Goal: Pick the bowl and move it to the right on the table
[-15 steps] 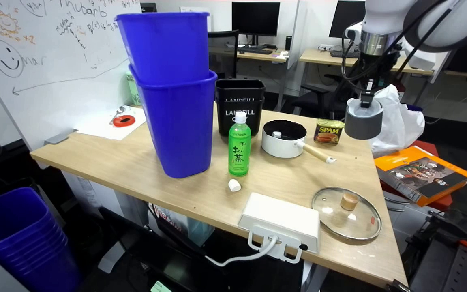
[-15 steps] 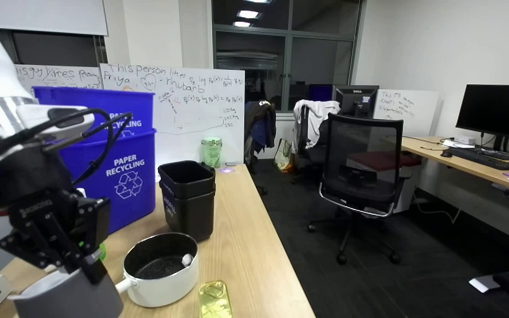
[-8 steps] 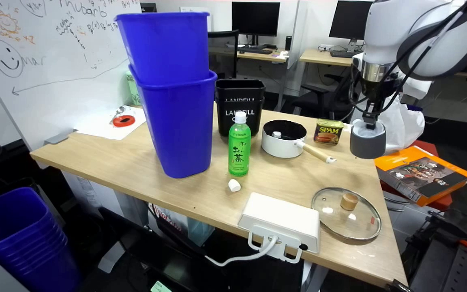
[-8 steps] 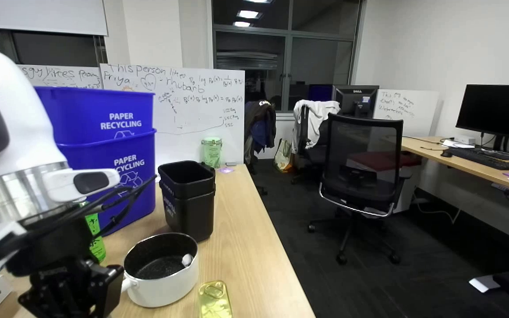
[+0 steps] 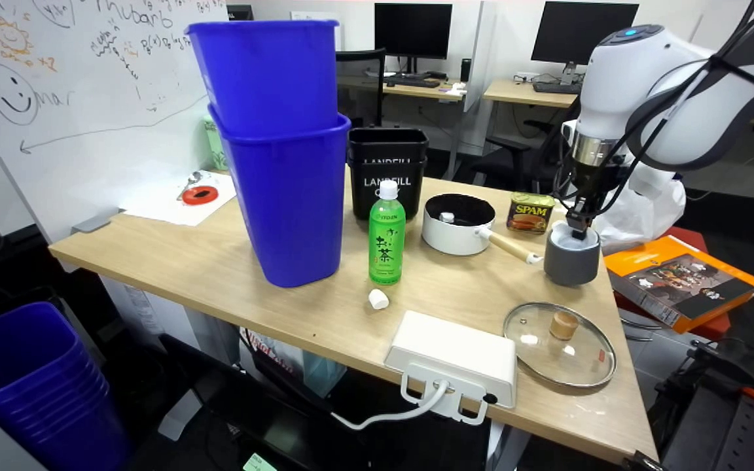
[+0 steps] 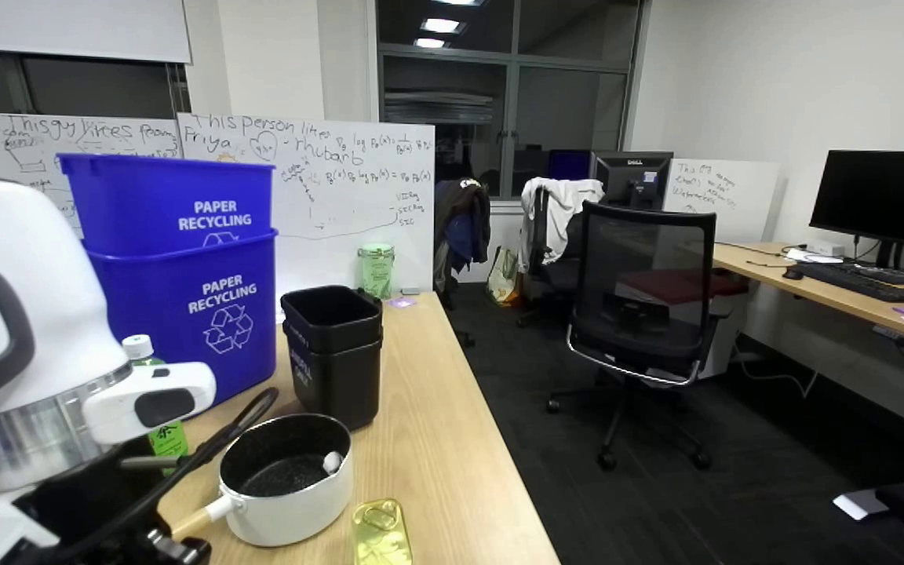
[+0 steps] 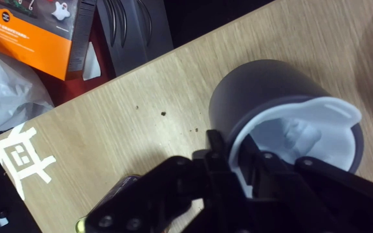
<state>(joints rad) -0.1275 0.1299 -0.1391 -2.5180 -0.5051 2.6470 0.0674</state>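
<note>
The bowl (image 5: 571, 267) is deep and cup-like, dark grey outside and pale inside, with a pale lump in it. My gripper (image 5: 578, 227) is starting to open at its rim. In the wrist view the gripper (image 7: 231, 144) has one finger inside and one outside the wall of the bowl (image 7: 257, 87), which is tilted. The bowl is low over the right end of the light wooden table (image 5: 154, 252), near its edge; I cannot tell whether it touches the top. In an exterior view the bowl is out of sight and the gripper mostly hidden at the lower left.
The white pot (image 5: 454, 238) points its wooden handle at the bowl. The Spam can (image 5: 529, 212) stands behind it, and the glass lid (image 5: 540, 356) lies in front. A green bottle (image 5: 387, 242), white power box (image 5: 453, 350), blue bins (image 5: 285, 196) and black bins (image 5: 387, 176) also stand here.
My gripper has lowered the bowl towards the table top. Over the last half second it has also shifted left in an exterior view, closer to the pot handle. The grip is starting to open.
</note>
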